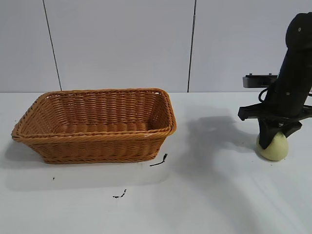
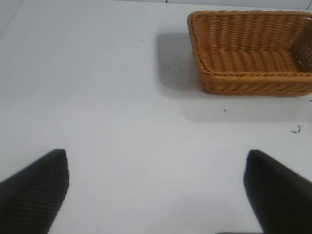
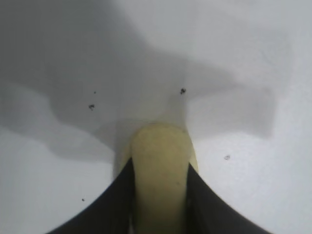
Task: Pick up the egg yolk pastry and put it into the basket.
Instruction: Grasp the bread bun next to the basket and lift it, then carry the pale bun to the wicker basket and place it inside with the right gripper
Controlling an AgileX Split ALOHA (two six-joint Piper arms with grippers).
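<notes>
**A:** ok going left to right, using the basket (image 1: pixel 97 124) as the anchor. It sits on the white table (image 1: pixel 204 195), open side up, nothing inside that I can see. Just off its front right corner there's a small dark scrap (image 1: pixel 159 161), and another speck (image 1: pixel 120 195) nearer the camera.

**B:** and the left gripper (image 2: pixel 156 190)?

**A:** only shows in its own wrist cam. Fingers (image 2: pixel 36 187) spread wide apart, nothing between them, hovering over bare table with the basket well off ahead of it.

**B:** where's the pastry (image 1: pixel 273 146)?

**A:** far right of the basket, well apart from it, sitting on the table. The right gripper (image 1: pixel 274 140) points straight down onto it.

**B:** clamped or just near?

**A:** clamped. In the right wrist cam both dark fingers (image 3: pixel 112 204) press against either side of the pastry (image 3: pixel 160 170). From outside it looks like it's on the table, not lifted.
</notes>
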